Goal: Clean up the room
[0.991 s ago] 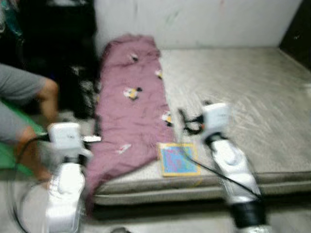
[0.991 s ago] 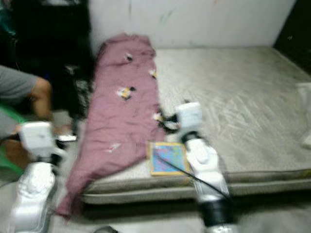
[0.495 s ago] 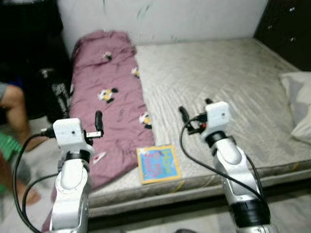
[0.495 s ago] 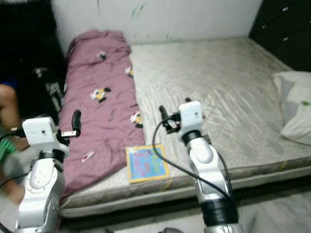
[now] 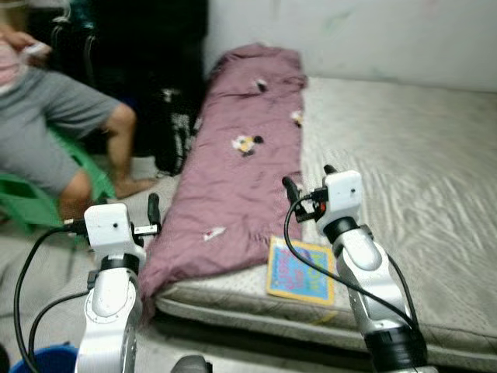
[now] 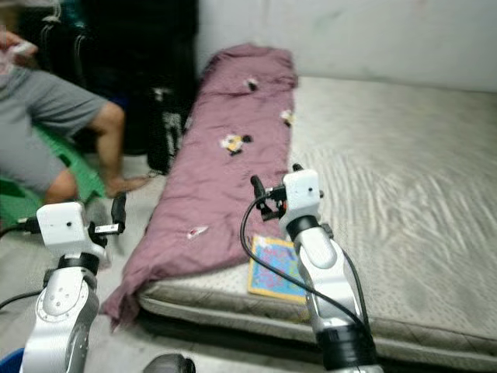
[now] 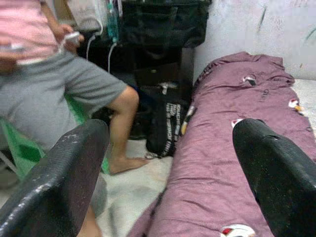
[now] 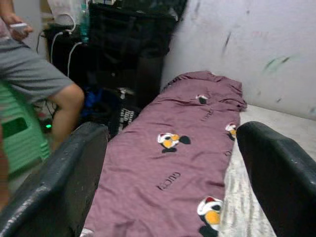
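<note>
A bare quilted mattress (image 5: 404, 179) lies on a low dark base against a scuffed white wall. Along its near-left side lies a crumpled mauve blanket (image 5: 241, 171) printed with cartoon figures, and at its front edge a colourful square book (image 5: 301, 270); its lettering is unreadable. Beside the blanket a person (image 5: 54, 132) sits on a green stool (image 5: 27, 203). Left gripper (image 5: 152, 211) and right gripper (image 5: 304, 186) hover, fingers spread, empty.

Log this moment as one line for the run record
stage: facing bed | left gripper: open, empty, beside mattress | right gripper: open, empty, over purple blanket | book: at mattress edge
</note>
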Available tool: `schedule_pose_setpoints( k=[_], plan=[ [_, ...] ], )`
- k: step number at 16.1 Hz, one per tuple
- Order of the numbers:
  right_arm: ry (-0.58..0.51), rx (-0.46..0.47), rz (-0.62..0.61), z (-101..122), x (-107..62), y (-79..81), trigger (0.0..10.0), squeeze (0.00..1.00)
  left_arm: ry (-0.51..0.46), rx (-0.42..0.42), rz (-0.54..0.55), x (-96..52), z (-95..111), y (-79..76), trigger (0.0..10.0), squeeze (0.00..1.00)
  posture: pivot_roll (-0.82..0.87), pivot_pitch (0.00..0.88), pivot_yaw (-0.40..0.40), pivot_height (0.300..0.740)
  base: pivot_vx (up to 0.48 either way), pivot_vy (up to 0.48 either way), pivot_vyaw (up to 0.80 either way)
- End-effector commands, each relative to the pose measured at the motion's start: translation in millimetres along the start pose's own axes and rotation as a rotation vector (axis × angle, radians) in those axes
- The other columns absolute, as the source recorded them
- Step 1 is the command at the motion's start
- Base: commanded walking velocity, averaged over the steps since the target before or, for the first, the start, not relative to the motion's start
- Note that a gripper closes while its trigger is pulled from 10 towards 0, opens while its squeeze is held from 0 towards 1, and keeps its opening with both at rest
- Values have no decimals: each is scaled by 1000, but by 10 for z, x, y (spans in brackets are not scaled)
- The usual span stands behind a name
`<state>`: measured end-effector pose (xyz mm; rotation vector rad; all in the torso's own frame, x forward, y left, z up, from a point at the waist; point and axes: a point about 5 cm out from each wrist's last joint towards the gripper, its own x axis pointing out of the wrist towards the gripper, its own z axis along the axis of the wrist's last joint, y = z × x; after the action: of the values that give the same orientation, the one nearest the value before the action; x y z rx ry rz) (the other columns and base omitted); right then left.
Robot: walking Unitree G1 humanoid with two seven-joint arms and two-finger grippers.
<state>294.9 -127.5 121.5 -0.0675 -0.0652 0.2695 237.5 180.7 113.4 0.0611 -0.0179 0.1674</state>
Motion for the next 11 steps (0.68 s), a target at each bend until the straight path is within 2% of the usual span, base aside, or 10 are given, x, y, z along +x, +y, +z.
schedule_pose_setpoints(
  k=[1,4,10,11],
  plan=[
    [-12,7,-30,25,23,-68,10000,0,-40,23,-9,55,75,-42,10000,0,6,0,-24,740,0,0,0],
    [-17,2,-6,37,48,-27,10000,0,-41,14,0,79,87,-27,10000,0,2,0,-27,740,0,0,0],
    [-14,-11,10,25,49,-2,10000,0,-47,10,-2,92,95,-46,10000,0,2,0,-33,740,0,-251,0],
    [-14,-12,9,27,50,-5,10000,0,-46,9,-1,92,92,-44,10000,0,1,0,-34,740,0,-259,556]
  ],
)
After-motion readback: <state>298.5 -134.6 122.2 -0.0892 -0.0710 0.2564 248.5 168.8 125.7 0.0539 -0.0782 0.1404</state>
